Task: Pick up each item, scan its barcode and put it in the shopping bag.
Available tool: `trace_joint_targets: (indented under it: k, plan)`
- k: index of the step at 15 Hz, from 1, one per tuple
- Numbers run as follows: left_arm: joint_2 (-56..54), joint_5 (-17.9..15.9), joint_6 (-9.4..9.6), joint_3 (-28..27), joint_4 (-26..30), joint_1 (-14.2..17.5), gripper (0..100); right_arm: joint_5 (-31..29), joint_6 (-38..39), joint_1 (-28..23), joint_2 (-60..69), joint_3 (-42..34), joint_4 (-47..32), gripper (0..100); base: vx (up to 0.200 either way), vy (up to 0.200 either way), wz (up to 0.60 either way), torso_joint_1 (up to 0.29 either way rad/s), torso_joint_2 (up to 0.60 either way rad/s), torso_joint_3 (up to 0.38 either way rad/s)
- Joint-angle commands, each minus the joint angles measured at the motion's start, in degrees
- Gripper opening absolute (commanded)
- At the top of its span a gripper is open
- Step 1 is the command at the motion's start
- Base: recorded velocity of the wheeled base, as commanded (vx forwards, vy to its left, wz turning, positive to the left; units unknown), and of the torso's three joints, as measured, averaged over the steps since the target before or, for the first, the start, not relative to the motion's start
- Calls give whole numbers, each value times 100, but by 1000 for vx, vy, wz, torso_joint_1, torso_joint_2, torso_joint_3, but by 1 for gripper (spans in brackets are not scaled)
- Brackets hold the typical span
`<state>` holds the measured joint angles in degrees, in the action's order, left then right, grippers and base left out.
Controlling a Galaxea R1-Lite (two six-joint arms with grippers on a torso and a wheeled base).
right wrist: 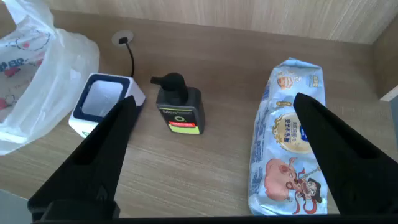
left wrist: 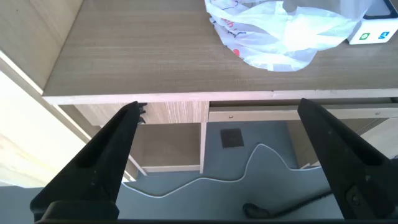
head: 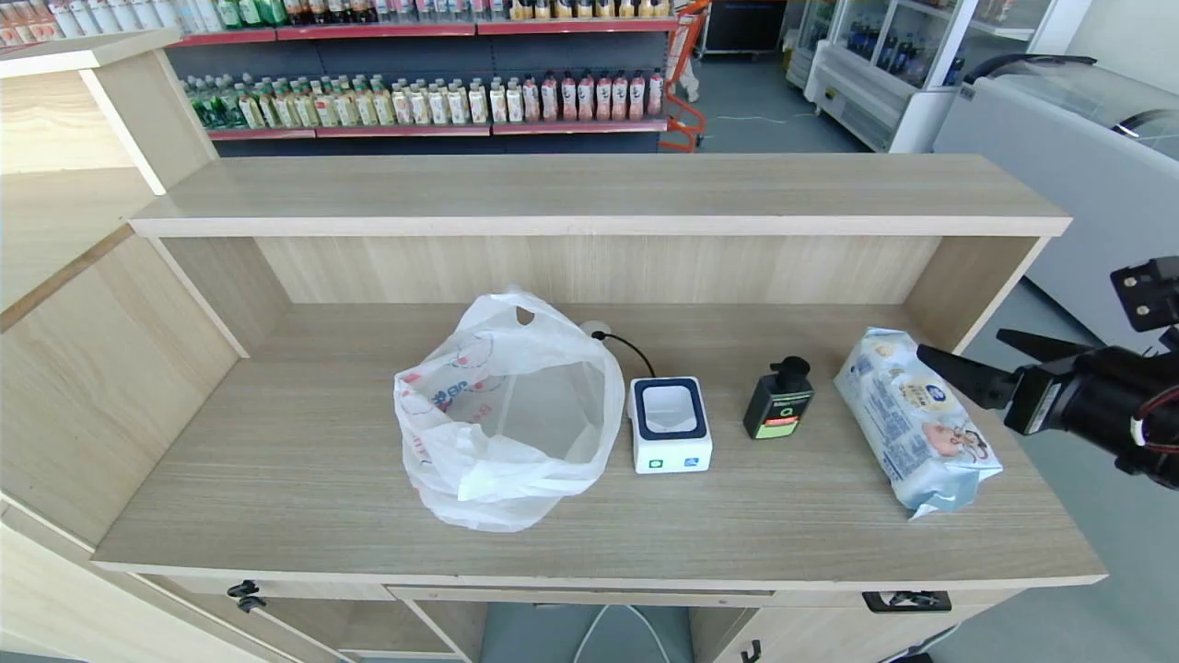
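1. Where the wooden counter (head: 276, 479) reaches its front left edge, the left gripper (left wrist: 219, 106) hangs out in front of that edge and higher than it. Its two fingers are spread wide with nothing between them.
2. A white plastic shopping bag (head: 509, 414) stands on the counter left of centre, with its mouth open upward and its handles slack.
3. Just beside the bag on its right sits a white scanner (head: 671, 424), its dark-framed window facing up. Whether the bag's side touches it cannot be told. A black cable (head: 626, 345) runs from behind the scanner to a hole at the back of the counter.
4. A dark pump bottle (head: 778, 401) with a green and red label stands upright to the right of the scanner, apart from it.
5. A pale blue pack of wipes (head: 916, 419) lies flat near the counter's right end, running front to back. It is near the bottle but not touching it.
6. At the counter's right end the right gripper (head: 960, 343) hovers by the rear end of the pack, above it. Its fingers are released wide and grasp nothing.
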<state>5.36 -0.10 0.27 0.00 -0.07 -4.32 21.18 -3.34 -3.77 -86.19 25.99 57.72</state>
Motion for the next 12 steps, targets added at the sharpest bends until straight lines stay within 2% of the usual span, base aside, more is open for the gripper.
trace_joint_targets:
  k: [1, 3, 6, 9, 11, 12]
  plan:
    - [9, 1, 0, 0, -1, 1, 100, 45, -70, -89, -856, -85, 143, 100, 0, 0, 0, 0, 0, 0]
    - [9, 1, 0, 0, -1, 1, 100, -210, -53, -159, -1049, -323, 152, 100, 0, 0, 0, 0, 0, 0]
    - [9, 1, 0, 0, -1, 1, 100, -158, -44, -151, -1454, -261, 196, 100, 0, 0, 0, 0, 0, 0]
    - [9, 1, 0, 0, -1, 1, 100, 423, -53, -36, -2060, -129, 855, 100, 0, 0, 0, 0, 0, 0]
    - [9, 1, 0, 0, -1, 1, 100, 616, -61, 34, -2587, 55, 1488, 100, 0, 0, 0, 0, 0, 0]
    - [9, 1, 0, 0, -1, 1, 100, 642, -61, 78, -2693, 82, 1567, 100, 0, 0, 0, 0, 0, 0]
